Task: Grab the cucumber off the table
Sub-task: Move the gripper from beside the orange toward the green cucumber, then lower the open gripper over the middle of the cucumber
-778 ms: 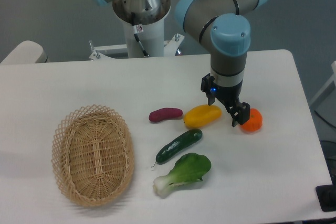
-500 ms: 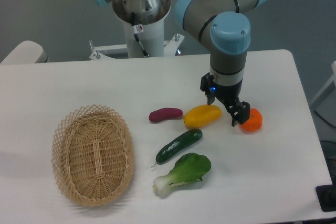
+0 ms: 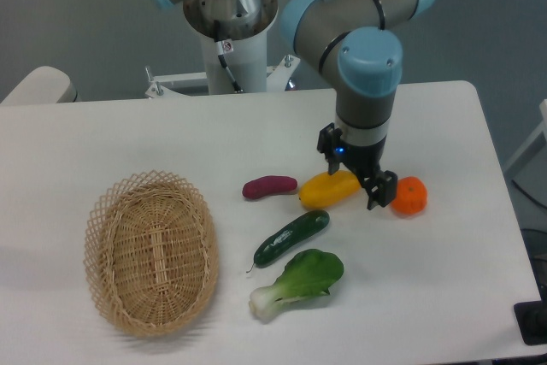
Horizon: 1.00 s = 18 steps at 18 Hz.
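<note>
— Where's the cucumber (image 3: 291, 238)?
— Flat on the tabletop (image 3: 128, 138), between yellow pepper (image 3: 329, 188) and bok choy (image 3: 299, 282).
— And the hand (image 3: 354, 179)?
— Fingers spread, empty, above the pepper's right end.

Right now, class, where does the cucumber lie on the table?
The cucumber lies slanted right of the basket, between the yellow pepper above it and the bok choy below.

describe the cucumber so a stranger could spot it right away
Start at the wicker basket on the white table; the cucumber lies to its right, between the yellow pepper and the bok choy. It alone is dark green, glossy and slender.
</note>
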Tool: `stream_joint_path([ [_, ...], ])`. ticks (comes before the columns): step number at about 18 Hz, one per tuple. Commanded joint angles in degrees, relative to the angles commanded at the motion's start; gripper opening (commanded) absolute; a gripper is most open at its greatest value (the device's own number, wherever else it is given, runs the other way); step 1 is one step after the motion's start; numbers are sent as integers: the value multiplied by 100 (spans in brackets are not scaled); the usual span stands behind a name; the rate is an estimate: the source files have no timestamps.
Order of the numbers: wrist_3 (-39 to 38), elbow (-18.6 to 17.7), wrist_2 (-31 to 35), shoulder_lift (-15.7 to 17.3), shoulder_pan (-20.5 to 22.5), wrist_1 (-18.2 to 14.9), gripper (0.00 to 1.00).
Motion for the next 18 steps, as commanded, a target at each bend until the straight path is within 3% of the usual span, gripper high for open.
stream_joint_path([
  [3, -535, -88, 9, -158, -237, 210, 100],
  [6, -1432, -342, 18, -299, -361, 693, 100],
  [11, -1540, -720, 53, -343, -379, 958, 100],
  [18, -1522, -633, 53, -712, -361, 1151, 100],
])
